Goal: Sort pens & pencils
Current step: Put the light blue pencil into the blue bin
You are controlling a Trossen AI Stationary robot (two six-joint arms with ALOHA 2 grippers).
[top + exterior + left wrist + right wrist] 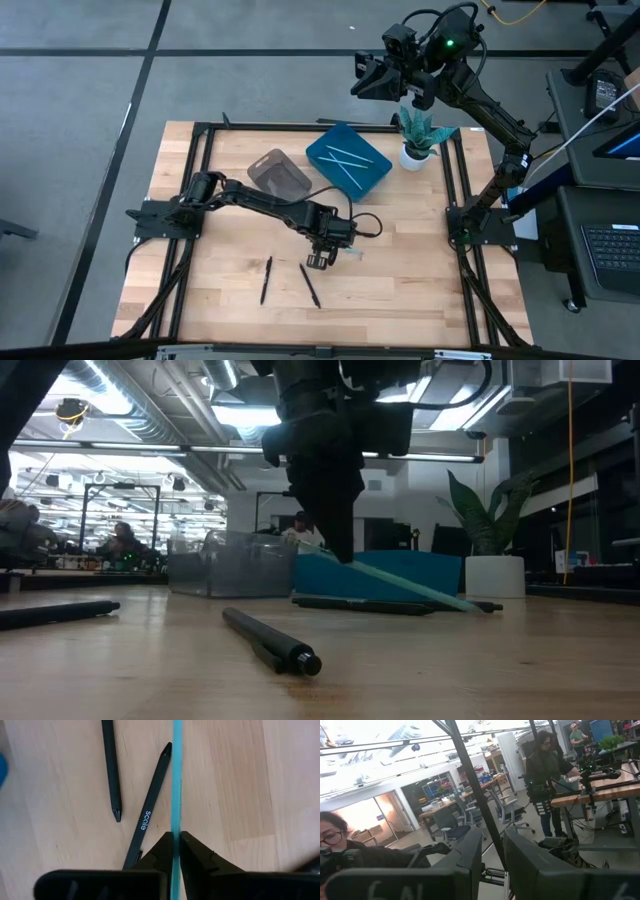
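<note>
A light blue stick (176,780) is held tilted above the bare wood near the middle of the table, running straight between the fingers (161,851) of the left gripper (320,258), which are closed against its two sides — a grip just taken, by the look of it, with the far end still resting low on the table in the low view. Two black sticks lie close by on the wood: one (309,284) just beside the gripper, the other (266,279) a little farther toward the table's left. Three more light blue sticks (347,157) already lie in the blue tray (322,156) at the back, next to a clear bin (279,172) whose contents cannot be made out. Judged from this, the sorting is partly done — one blue stick in hand and at least two black ones left. The right gripper (379,77) waits high beyond the table's back edge, above the potted plant (419,138), fingers apart and empty.
</note>
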